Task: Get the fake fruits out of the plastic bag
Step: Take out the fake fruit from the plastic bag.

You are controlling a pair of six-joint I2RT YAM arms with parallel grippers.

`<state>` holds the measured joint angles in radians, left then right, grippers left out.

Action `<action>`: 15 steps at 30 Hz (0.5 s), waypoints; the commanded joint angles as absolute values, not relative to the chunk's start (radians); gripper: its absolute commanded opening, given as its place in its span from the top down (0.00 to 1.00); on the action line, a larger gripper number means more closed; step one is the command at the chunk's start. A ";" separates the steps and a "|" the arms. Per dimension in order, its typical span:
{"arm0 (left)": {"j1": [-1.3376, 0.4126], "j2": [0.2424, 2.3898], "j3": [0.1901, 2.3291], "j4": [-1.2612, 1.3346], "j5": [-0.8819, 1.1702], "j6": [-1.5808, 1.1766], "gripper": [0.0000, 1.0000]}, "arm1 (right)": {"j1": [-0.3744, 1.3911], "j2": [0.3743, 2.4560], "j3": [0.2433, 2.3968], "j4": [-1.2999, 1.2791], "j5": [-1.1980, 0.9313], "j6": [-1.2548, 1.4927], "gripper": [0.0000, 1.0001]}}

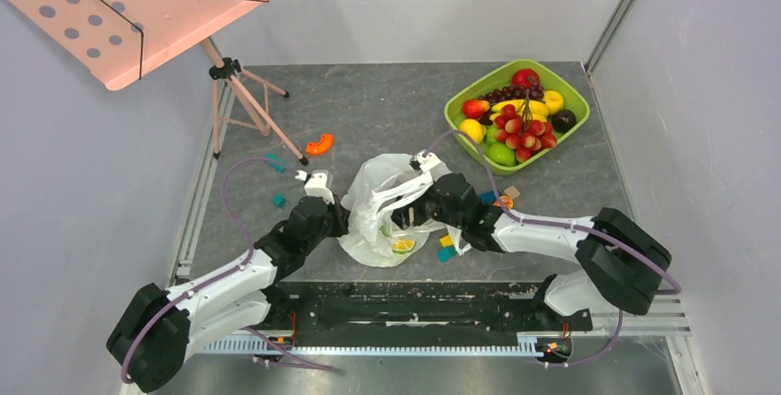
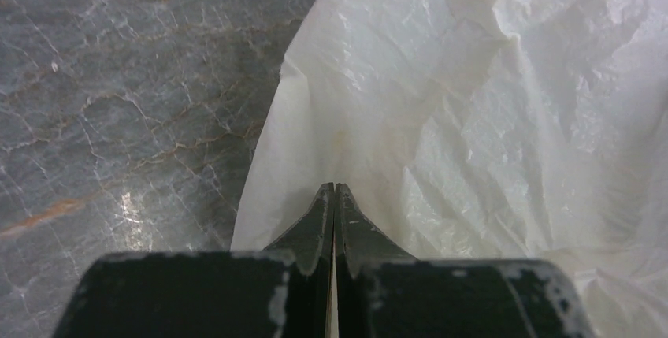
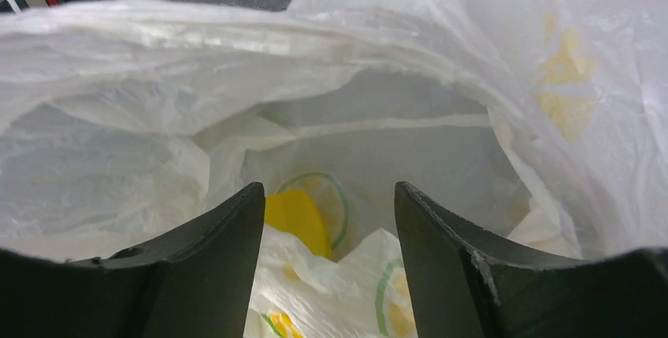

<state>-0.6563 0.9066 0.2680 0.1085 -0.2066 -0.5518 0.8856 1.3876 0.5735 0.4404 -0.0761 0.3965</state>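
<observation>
Grey desk [image 1: 368, 110], bag [image 1: 382, 183] mid near edge: left pincer [image 2: 334, 196] shut at its left side, right pincer [image 3: 329, 220] open inside above a yellow fruit [image 3: 295, 216] (not out yet). Far-right-corner tray [image 1: 458, 105] looks full.

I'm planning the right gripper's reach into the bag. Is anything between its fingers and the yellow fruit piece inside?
Partly. A crumpled fold of the plastic bag lies over the lower part of the yellow fruit piece, just ahead of the open right gripper. Its upper part shows bare.
</observation>
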 commanded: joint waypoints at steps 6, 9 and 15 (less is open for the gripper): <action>-0.652 0.913 0.198 0.219 -0.122 -0.618 0.98 | 0.950 1.538 0.725 0.451 -0.115 0.277 0.28; -0.653 0.925 0.195 0.231 -0.112 -0.609 0.98 | 0.972 1.566 0.753 0.387 -0.139 0.238 0.27; -0.653 0.964 0.190 0.260 -0.100 -0.601 0.98 | 1.043 1.546 0.721 0.272 -0.131 0.146 0.24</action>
<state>-0.6563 0.9375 0.2020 0.1917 -0.1230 -0.5869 1.0004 1.5612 0.7124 0.3538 -0.1219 0.2344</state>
